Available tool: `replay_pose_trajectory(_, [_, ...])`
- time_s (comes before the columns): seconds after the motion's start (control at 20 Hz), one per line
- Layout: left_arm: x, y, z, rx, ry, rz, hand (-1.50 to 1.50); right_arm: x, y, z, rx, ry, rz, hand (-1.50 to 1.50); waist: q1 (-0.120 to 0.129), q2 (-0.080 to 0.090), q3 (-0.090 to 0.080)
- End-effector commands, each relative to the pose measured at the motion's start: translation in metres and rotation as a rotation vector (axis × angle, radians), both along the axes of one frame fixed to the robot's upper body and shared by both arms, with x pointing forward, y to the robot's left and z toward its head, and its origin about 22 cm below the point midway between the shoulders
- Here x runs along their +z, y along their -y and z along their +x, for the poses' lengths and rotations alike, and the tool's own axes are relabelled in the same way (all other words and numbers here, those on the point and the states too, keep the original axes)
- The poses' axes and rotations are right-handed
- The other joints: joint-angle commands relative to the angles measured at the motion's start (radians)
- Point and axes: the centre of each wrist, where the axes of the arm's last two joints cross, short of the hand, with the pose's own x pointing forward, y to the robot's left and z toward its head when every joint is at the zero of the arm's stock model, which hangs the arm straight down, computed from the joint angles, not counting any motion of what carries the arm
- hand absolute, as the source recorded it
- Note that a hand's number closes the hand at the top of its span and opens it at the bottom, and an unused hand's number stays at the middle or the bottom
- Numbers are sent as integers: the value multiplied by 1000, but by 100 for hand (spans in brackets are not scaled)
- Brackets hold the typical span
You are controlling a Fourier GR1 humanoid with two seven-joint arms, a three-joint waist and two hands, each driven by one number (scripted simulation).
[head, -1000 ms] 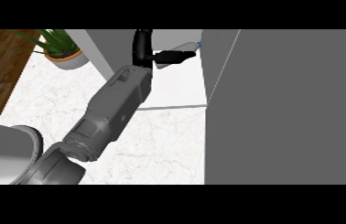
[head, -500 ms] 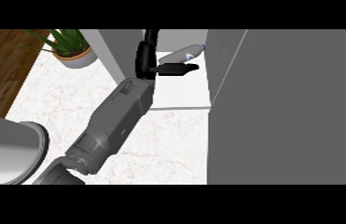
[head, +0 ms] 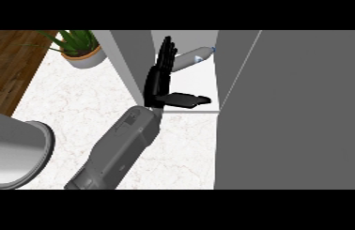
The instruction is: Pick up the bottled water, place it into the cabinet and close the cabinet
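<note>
The bottled water (head: 187, 59) is a clear bottle with a blue cap. It lies tilted on the white shelf (head: 201, 86) inside the open cabinet, cap toward the right. My left hand (head: 159, 81) is open just in front of it, fingers straight and pointing up into the cabinet, thumb (head: 187, 100) sticking out to the right. The fingertips overlap the bottle's left end in the view; nothing is held. The cabinet's grey door (head: 291, 111) stands open along the right side. The right hand does not show.
The cabinet's grey left wall (head: 132, 60) stands just left of the hand. A potted plant (head: 80, 50) sits at the back left of the marble counter (head: 76, 107). A large grey round object (head: 21, 154) fills the lower left corner.
The hand was at the bottle, deep inside the cabinet. Now its fingers are straight and the bottle lies free on the shelf, in about the same place, and the hand has drawn back.
</note>
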Motion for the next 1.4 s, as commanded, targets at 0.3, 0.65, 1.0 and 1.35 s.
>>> replay_pose_trajectory(0.3, [-6,-10,-71,-162,31,-109,-150,27,0,-7,-19,35,-66,-150,5,2,0])
replay_pose_trajectory(0.65, [3,-23,-111,-189,-10,-144,150,50,-5,-11,207,62,-182,150,8,-2,-1])
replay_pose_trajectory(1.0, [-3,-76,-147,-119,-19,-121,-150,48,-2,-13,424,28,-258,150,1,-2,0])
replay_pose_trajectory(1.35, [3,-134,-177,-24,-5,-127,-150,60,-22,-17,514,105,-288,150,-2,-9,-2])
